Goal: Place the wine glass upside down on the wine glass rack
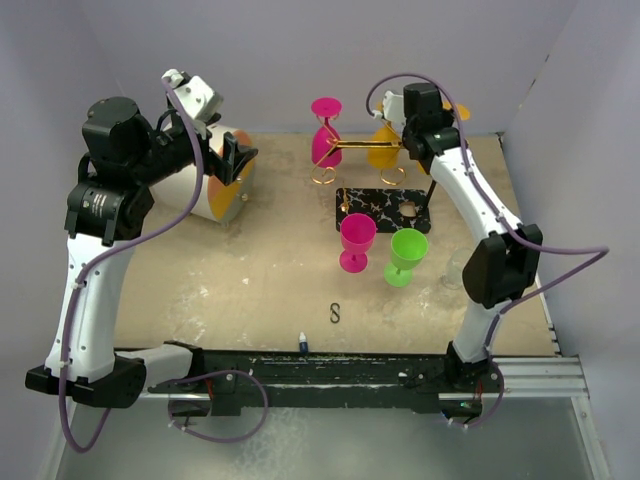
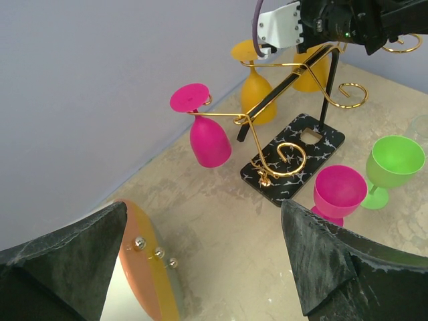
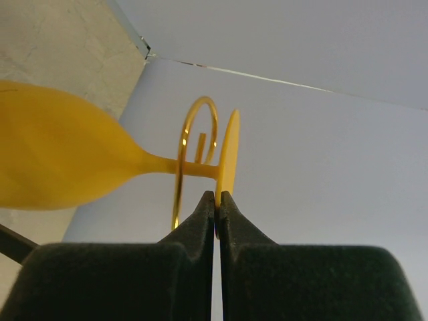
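Beige scuffed table (image 1: 250, 290), lavender walls on three sides. Left arm (image 1: 95, 260) raised at the left. The left gripper (image 2: 204, 217) has its jaws spread wide with nothing between them, and hangs over an orange and white round object (image 1: 222, 190) at back left. Right arm (image 1: 490, 230) reaches up to the back right, over the rack.

Wine glass rack (image 1: 375, 212): black base with white veining at back centre, and a gold wire frame with curled hook ends above it. The right gripper (image 3: 217, 197) is up at the frame with its jaws closed, pinching the edge of the foot of the yellow wine glass (image 3: 60, 157). That glass hangs on the rack: its stem sits in a gold curl, with the bowl on one side of the wire and the foot on the other.

A magenta glass (image 1: 325, 135) also hangs bowl-down on the left hook. A pink glass (image 1: 357, 243) and a green glass (image 1: 407, 255) stand upright on the table just in front of the base, side by side and near each other. A small dark S-shaped hook (image 1: 335, 314) lies on the table nearer the arm bases, apart from the glasses.
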`<state>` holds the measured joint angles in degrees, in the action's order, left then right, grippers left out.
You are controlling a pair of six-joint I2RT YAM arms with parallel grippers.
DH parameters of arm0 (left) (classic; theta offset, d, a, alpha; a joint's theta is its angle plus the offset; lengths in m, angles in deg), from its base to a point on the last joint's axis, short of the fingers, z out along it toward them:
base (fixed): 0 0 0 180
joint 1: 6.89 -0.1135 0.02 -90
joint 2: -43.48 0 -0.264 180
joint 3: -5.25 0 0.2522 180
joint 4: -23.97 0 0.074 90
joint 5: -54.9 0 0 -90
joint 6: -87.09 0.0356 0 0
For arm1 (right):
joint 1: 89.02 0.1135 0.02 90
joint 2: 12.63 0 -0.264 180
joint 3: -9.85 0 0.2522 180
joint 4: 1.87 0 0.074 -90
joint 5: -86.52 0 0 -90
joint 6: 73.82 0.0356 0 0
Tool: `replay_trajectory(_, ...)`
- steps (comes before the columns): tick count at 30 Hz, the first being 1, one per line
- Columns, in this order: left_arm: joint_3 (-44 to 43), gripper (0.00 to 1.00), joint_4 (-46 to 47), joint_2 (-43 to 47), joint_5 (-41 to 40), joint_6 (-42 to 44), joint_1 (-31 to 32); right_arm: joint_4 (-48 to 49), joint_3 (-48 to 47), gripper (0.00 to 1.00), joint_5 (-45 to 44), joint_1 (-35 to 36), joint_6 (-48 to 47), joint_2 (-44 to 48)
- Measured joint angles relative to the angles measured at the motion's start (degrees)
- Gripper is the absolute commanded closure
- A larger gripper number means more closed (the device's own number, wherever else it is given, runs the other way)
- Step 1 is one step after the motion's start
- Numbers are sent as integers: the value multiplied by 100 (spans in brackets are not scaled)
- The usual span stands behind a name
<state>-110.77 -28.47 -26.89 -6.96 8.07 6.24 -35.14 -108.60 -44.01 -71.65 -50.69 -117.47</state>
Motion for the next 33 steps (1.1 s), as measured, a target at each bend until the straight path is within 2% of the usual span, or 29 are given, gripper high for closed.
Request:
replay_trajectory(8, 2, 1, -2, 4, -2, 11, -31, 111, -271, 100, -55, 0, -9, -533)
replay_trajectory(33, 83, 1, -4, 63, -2, 15, -63, 236, -846, 100, -188, -28, 9, -839)
